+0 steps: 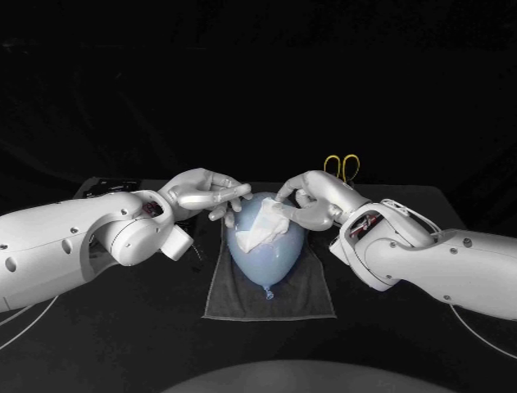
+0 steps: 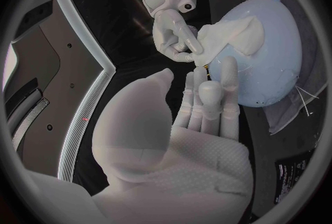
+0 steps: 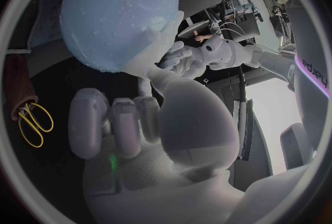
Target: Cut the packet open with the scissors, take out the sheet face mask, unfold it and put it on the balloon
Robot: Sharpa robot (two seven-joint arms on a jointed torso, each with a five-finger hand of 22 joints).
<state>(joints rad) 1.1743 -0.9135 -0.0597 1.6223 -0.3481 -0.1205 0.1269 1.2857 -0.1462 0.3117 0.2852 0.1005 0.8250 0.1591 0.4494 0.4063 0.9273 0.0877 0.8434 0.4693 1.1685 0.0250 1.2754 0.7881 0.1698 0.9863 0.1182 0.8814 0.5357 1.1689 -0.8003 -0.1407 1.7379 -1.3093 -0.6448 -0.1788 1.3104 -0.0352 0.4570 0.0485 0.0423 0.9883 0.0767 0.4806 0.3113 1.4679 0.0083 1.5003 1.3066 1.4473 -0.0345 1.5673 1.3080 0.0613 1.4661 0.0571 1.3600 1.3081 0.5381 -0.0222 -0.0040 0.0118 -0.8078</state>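
Note:
A pale blue balloon (image 1: 262,250) lies on a dark grey cloth (image 1: 293,299) in the middle of the table, knot toward me. A white sheet face mask (image 1: 262,228) sits crumpled on the balloon's far half. My right hand (image 1: 308,201) pinches the mask's right edge against the balloon; in the left wrist view its fingers (image 2: 181,41) close on the mask (image 2: 232,38). My left hand (image 1: 206,195) reaches in from the other side with fingers stretched, holding nothing, its fingertips (image 2: 209,87) at the rim of the balloon (image 2: 276,52).
Scissors with yellow handles (image 1: 344,168) stand in a reddish-brown holder behind my right hand, also seen beside the balloon (image 3: 118,14) as scissors (image 3: 33,121). The cloth (image 2: 304,119) extends past the balloon toward me.

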